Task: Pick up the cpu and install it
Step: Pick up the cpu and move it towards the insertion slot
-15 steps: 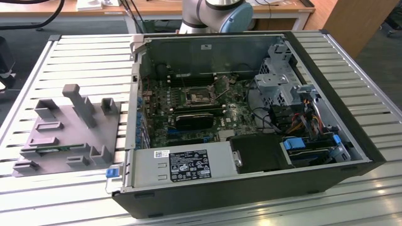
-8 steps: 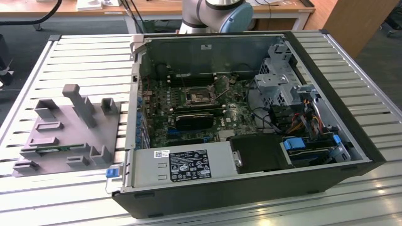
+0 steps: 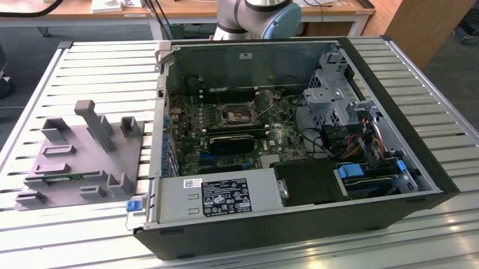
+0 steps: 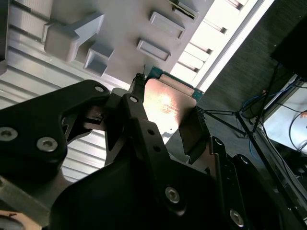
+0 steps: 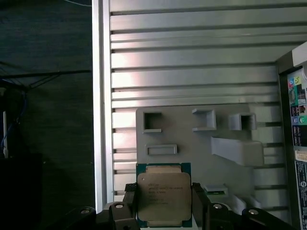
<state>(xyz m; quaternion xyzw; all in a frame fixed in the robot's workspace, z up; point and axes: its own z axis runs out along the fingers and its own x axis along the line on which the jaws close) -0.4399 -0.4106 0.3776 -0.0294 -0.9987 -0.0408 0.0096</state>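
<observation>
The gripper sits closest to the lens in both wrist views, its black fingers pinching the cpu by two opposite edges, with the metal lid turned toward the first wrist camera. The chip is held apart from the grey fixture plate, at the exterior view's lower left. The motherboard socket lies mid-frame inside the open computer case, to the exterior view's right of that plate.
</observation>
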